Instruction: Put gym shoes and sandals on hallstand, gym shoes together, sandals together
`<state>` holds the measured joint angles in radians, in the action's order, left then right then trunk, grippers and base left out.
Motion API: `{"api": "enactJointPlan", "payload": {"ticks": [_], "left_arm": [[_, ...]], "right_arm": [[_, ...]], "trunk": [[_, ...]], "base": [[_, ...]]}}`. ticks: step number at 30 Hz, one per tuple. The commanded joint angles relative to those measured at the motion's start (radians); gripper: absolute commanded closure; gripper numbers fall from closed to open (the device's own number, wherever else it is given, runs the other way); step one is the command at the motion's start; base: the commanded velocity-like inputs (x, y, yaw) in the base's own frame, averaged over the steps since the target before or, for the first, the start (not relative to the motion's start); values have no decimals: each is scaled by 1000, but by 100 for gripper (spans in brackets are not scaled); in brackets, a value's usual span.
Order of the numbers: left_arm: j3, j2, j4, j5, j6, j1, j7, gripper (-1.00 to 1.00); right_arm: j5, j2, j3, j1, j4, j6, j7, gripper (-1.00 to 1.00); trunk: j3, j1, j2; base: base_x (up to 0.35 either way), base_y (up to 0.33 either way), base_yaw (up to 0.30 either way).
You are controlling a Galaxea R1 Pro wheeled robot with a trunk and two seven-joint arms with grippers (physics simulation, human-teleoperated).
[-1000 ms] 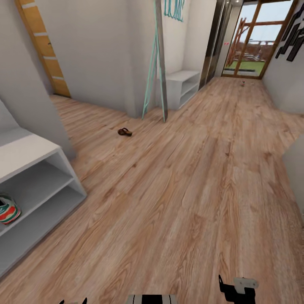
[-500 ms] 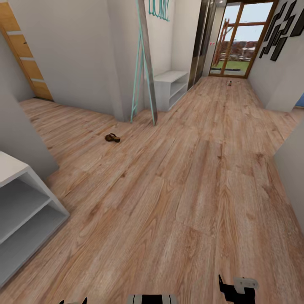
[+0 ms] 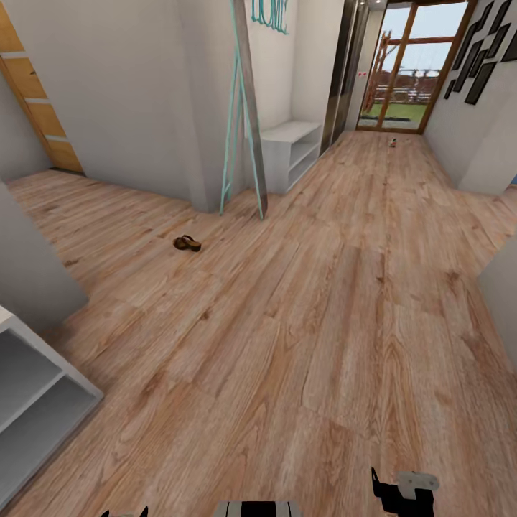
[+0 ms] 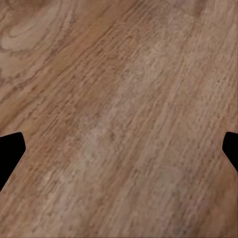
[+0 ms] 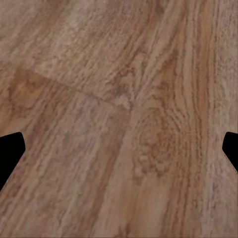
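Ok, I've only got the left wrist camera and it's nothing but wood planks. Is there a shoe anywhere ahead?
Observer: Yes. In the head view one brown sandal lies on the corridor floor, ahead and to the left.
Operator: And where's the rack?
Observer: A corner of the hallstand sits at the lower left of the head view, well short of that sandal.
Operator: Is the right arm carrying anything?
Observer: No. The right gripper is open, with only planks between its fingers.
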<state>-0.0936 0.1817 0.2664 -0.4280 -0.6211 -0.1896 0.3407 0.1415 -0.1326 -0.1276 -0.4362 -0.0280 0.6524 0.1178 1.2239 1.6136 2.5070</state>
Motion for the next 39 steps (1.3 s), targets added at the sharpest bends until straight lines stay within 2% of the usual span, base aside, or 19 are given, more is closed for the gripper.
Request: {"api": "enactJointPlan", "payload": {"ticks": [1, 15, 29, 39], "left_arm": [[-8, 1, -1, -11, -3, -1, 3, -100], [-8, 1, -1, -11, -3, -1, 3, -100], [-8, 1, -1, -11, -3, -1, 3, -100], [-8, 1, -1, -11, -3, -1, 3, -100]], "right_arm": [[9, 0, -9, -1, 0, 3, 2, -100], [9, 0, -9, 0, 1, 3, 2, -100], [11, 1, -9, 0, -1, 3, 4, -100], [12, 1, -7, 0, -1, 3, 5, -100]], "trunk": [[1, 0, 0], [1, 0, 0], [1, 0, 0], [1, 0, 0]], "base": [[339, 0, 0], [339, -10, 0], [339, -99, -4], [339, -115, -210]]}}
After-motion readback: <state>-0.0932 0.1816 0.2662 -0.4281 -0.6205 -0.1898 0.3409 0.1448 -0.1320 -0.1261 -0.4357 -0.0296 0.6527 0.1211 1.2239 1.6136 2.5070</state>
